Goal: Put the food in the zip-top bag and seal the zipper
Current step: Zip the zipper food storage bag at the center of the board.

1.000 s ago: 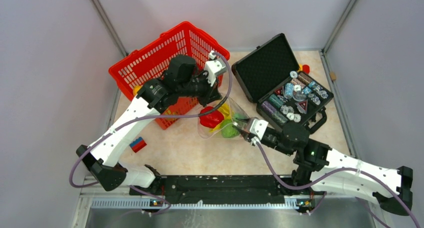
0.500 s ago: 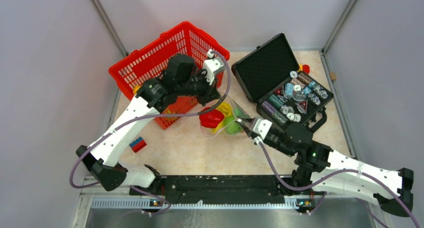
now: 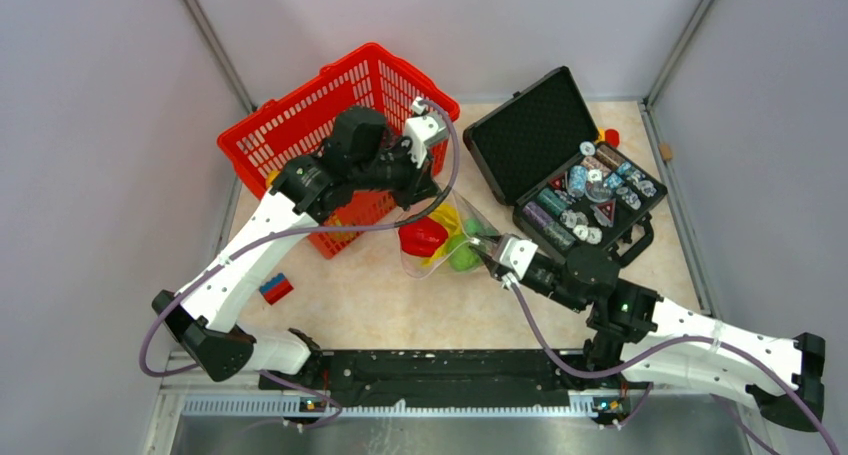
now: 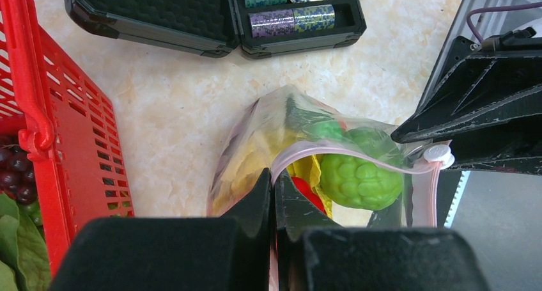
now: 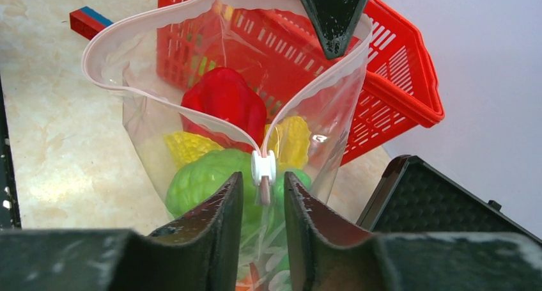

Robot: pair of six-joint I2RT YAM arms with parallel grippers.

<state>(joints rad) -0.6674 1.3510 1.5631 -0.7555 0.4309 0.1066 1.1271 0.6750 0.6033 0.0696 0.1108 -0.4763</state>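
Top external: zip-top bag (image 3: 445,237) mid-table, right of basket (image 3: 300,125)

It holds food (image 3: 423,235). Left wrist: left gripper (image 4: 273,195) clamped on zipper (image 4: 358,158). Right wrist: right gripper (image 5: 263,192) straddles slider (image 5: 263,165), grip unclear. Film likely light, floppy, slippery; take the stiffer strip.

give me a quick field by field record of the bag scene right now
left gripper: shut on zipper, partway along one side of mouth
right gripper: jaws slightly apart around zipper just below slider
bag: zip-top bag, mouth open, unsealed
inside: red piece, yellow corn, green fruit
basket: dark grapes inside
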